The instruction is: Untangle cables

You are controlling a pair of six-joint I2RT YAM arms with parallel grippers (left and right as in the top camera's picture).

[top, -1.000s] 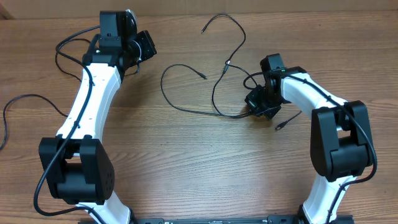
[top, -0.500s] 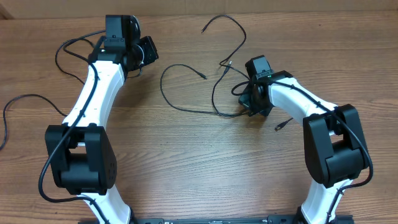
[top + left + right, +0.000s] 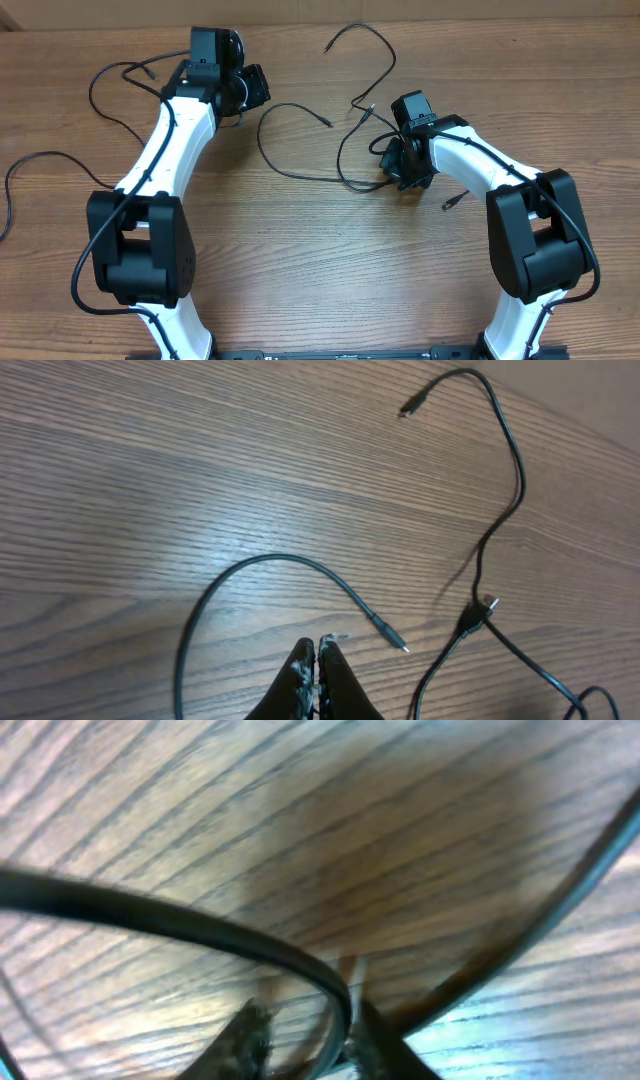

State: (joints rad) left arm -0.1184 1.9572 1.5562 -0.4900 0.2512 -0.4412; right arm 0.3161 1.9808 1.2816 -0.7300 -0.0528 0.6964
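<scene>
Thin black cables lie looped together on the wooden table. One cable (image 3: 262,145) curves from a plug end (image 3: 328,124) round to the tangle by my right gripper. A second cable (image 3: 385,55) arcs across the far middle. My left gripper (image 3: 256,86) is shut and empty, above the table left of the loop. In the left wrist view its jaws (image 3: 318,650) are shut near the plug end (image 3: 393,638). My right gripper (image 3: 388,165) is low at the tangle. In the right wrist view its fingers (image 3: 305,1020) are apart with a cable (image 3: 200,925) running between them.
Thicker black arm wires (image 3: 110,80) loop at the far left, and another wire (image 3: 20,170) lies at the left edge. A loose plug end (image 3: 450,203) lies beside the right arm. The table's far edge (image 3: 480,20) is close behind the cables.
My left arm has swung right, toward the looped cable. My right gripper has turned and started to open at the tangle, and the cable has shifted a little.
</scene>
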